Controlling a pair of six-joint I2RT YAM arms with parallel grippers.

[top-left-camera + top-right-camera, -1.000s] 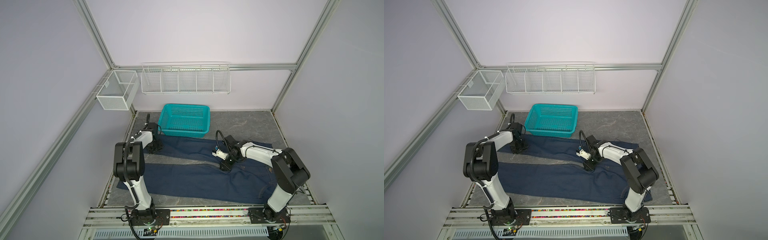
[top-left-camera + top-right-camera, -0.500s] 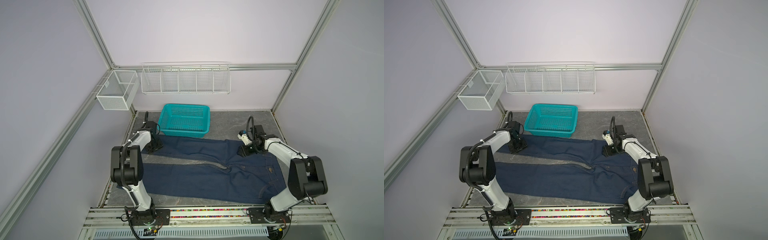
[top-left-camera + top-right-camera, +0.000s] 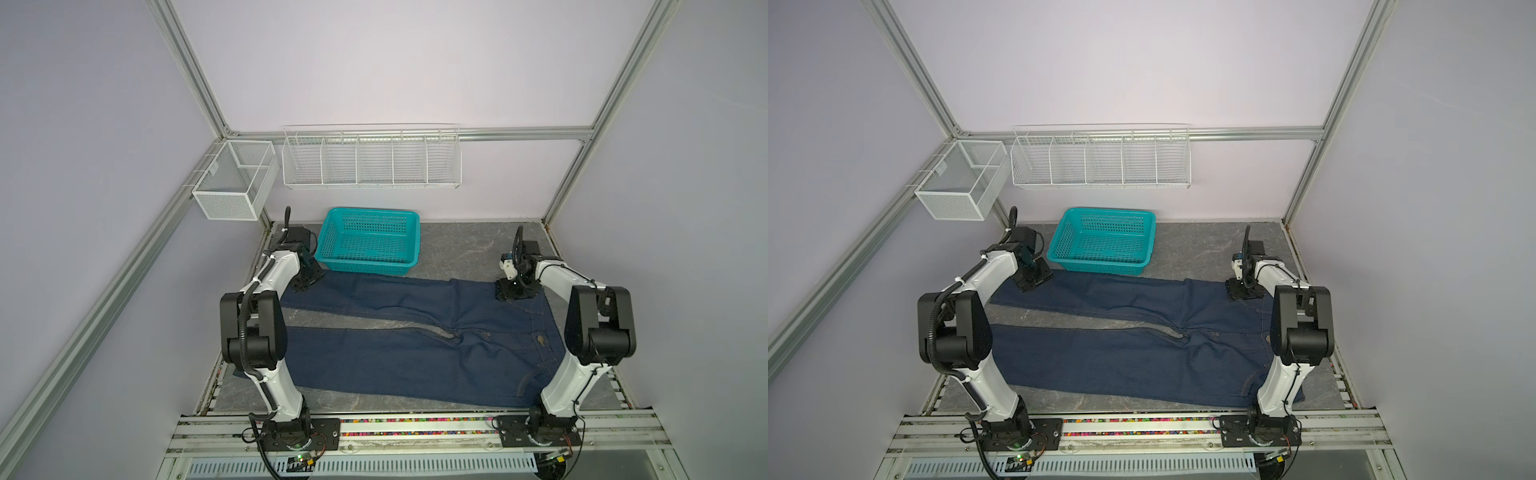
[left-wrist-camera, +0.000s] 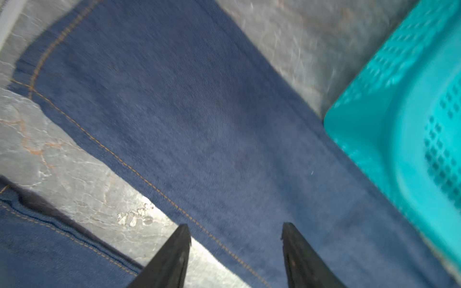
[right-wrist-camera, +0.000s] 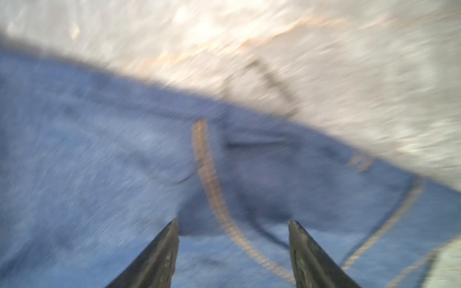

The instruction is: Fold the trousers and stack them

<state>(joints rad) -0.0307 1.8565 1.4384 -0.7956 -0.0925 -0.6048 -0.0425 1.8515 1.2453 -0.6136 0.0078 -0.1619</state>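
The left gripper point(image 4: 234, 225), open and empty, hovers over the far leg's hem end, with the basket point(image 3: 365, 269) just beside it. Beneath both grippers the trousers point(image 3: 395, 357) lie flat, likely laid out for folding. The right gripper point(image 5: 232, 221), also open and empty, hovers over the waistband corner.

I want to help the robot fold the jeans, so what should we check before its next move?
1. Trousers lie flat on the table, legs apart: ok.
2. Left fingers open over the far leg, near its hem: ok.
3. Right fingers open over the far waistband corner: ok.
4. Cloth pinched by either pair of fingers: not ok, nothing sits between them.
5. Far leg clear of the teal basket: cannot tell, they lie very close.
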